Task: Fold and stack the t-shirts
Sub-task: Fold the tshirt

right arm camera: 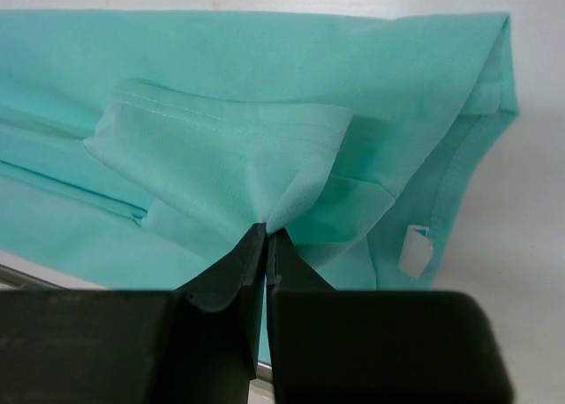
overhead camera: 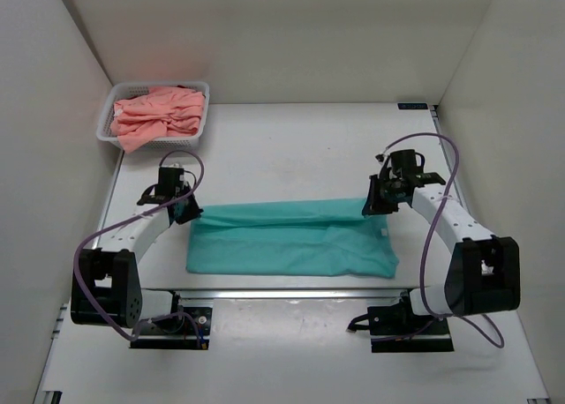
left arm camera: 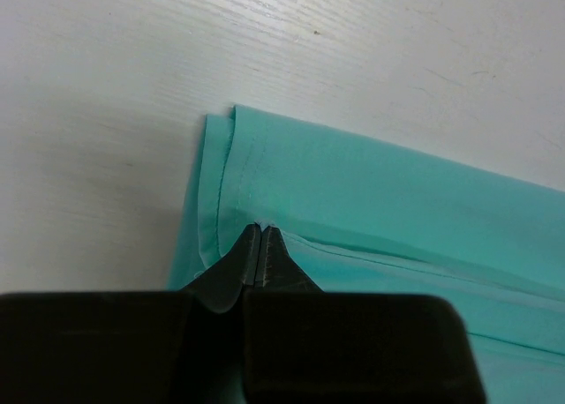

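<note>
One smooth, oblong teal-green t-shirt (overhead camera: 291,245)

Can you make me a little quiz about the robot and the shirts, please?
1. What colour is the flat t-shirt on the table? A pink, B teal, C white.
2. True or false: the white basket holds pink shirts.
3. Fill in: the left gripper and the right gripper are both ____ on that t-shirt.
Key: 1 B; 2 true; 3 shut.
</note>
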Robot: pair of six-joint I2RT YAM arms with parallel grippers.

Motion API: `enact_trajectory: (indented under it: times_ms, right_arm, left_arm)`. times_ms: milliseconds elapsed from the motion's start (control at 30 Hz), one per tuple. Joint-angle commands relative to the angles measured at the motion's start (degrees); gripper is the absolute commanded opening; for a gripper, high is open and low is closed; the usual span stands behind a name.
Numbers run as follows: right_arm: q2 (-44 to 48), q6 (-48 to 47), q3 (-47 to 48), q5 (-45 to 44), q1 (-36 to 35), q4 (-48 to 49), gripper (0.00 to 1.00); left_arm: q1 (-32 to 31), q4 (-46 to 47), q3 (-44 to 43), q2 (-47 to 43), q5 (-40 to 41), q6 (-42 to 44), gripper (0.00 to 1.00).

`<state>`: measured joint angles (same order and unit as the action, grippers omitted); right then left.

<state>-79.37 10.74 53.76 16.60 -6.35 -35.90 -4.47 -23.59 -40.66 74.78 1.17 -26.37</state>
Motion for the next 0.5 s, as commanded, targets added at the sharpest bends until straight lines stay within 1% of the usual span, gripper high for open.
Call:
enact_trajectory:
  times_ms: [0, 133, 367, 400, 467]
  right_arm:
    - [3.17, 0.51, -2.77, 1.33, 0.02, 2.41, 0.00]
    - [5.45, 1.56, -5.41, 0.98, -1.82, 3.03, 0.00]
    - [9.66, 2.97, -9.45, 1.59, -3.49, 3.12, 0.00]
    - [10.46, 2.88, -9.55, 1.59, -3.23, 2.94, 0.00]
    - [10.99, 3.06, -11.21, 2.20, -2.97, 3.12, 0.00]
  left_arm:
    - [0.42, 0.74, 0.93, -2.36, 1.03, 0.27, 0.00]
    - [0.69, 1.01, 2.08, -2.54, 1.64, -0.17, 0.00]
    - [0.43, 0.65, 0.24, -2.89, 2.69, -0.35, 0.00]
    - [0.25, 0.66, 0.24, -2.89, 2.70, -0.52, 0.03]
    - [0.69, 0.74, -0.12, -2.98, 2.53, -0.79, 0.04]
